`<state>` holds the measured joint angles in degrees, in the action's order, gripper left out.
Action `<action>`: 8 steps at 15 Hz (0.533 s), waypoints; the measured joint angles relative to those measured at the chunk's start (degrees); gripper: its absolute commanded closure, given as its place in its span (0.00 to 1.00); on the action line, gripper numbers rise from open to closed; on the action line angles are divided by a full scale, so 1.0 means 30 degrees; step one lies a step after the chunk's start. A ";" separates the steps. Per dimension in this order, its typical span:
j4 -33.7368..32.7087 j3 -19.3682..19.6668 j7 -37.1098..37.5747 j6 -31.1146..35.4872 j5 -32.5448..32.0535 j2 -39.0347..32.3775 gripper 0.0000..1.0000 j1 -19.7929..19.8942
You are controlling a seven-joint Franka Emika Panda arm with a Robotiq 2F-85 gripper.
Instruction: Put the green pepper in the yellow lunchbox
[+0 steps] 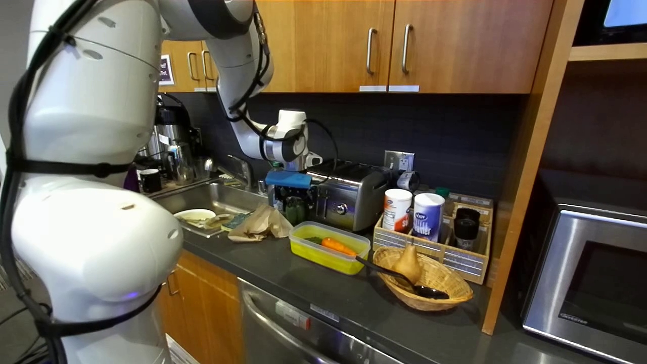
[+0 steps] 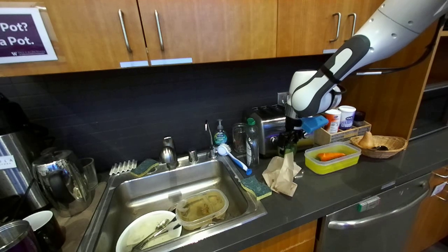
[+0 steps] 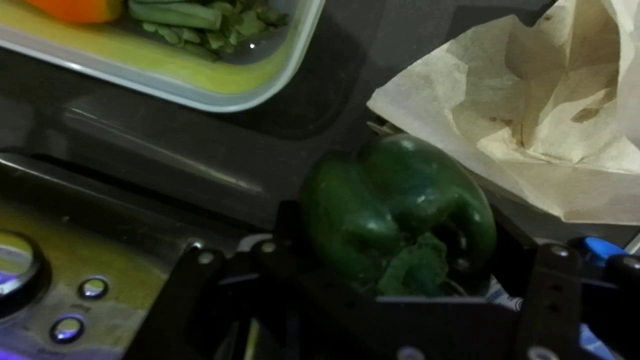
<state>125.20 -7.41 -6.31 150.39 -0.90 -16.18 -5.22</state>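
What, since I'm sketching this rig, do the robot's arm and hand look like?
The arm is white with smooth, rounded segments, small grey ovals and a dark band. Black cables run along it, and black straps wrap it. A blue piece sits by the wrist. The hand is black and angular, with silvery screw heads.

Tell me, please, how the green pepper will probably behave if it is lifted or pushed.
The green pepper is probably firm rather than floppy, since its lobes look full and rounded. It may be a little slippery: its skin shows glossy highlights. If pushed, it could roll, though the furrows between its lobes might make it wobble unevenly.
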 measured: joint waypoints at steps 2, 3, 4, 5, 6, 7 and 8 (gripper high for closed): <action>0.0244 -0.0020 0.0252 0.0032 0.0000 0.0289 0.37 -0.0052; 0.0459 -0.0051 0.0411 0.0039 0.0000 0.0544 0.37 -0.0081; 0.0740 -0.0071 0.0595 0.0040 0.0000 0.0865 0.37 -0.0129; 0.1089 -0.0073 0.0860 0.0037 0.0000 0.1258 0.37 -0.0207; 0.1485 -0.0073 0.1183 0.0022 0.0000 0.1696 0.37 -0.0294; 0.1917 -0.0073 0.1493 0.0021 -0.0005 0.2162 0.37 -0.0384; 0.2394 -0.0074 0.1790 0.0022 -0.0005 0.2677 0.37 -0.0483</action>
<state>132.39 -7.63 -0.94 150.46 -0.92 -8.15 -6.66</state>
